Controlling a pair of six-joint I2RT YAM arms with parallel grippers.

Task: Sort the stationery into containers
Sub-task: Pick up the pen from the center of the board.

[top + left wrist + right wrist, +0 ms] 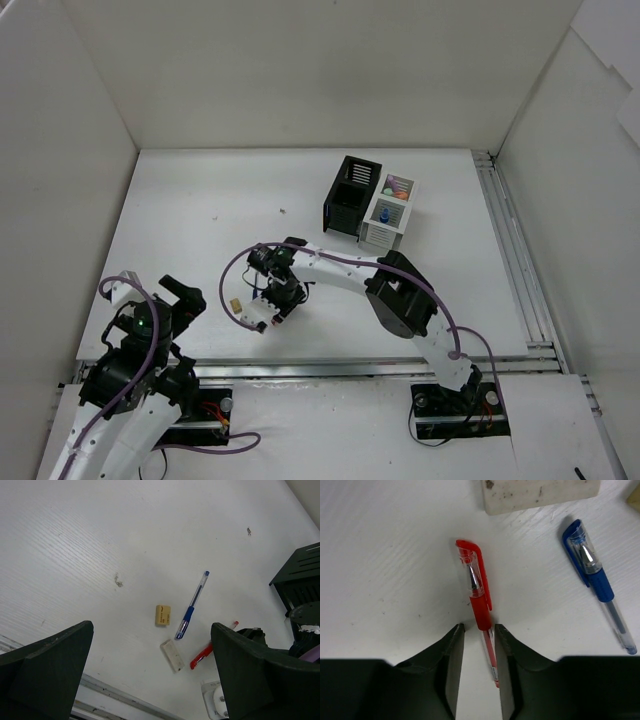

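Note:
In the right wrist view my right gripper (479,628) is open and low on the table, its jaws astride the barrel of the red pen (477,590). The pen lies against the right finger (502,650), with a gap to the left one. The blue pen (592,567) and the white eraser (540,492) lie just ahead. The left wrist view shows the blue pen (192,607), beige eraser (162,615), white eraser (172,655) and red pen (202,655). My left gripper (152,630) is wide open and empty at the near left (175,300). The black box (352,195) and white box (390,212) stand at the back.
The white box holds a blue-capped tube (386,213) and coloured items (397,186). The right arm (340,265) reaches left across the table's middle. A metal rail (330,368) runs along the near edge. White walls enclose the table on three sides.

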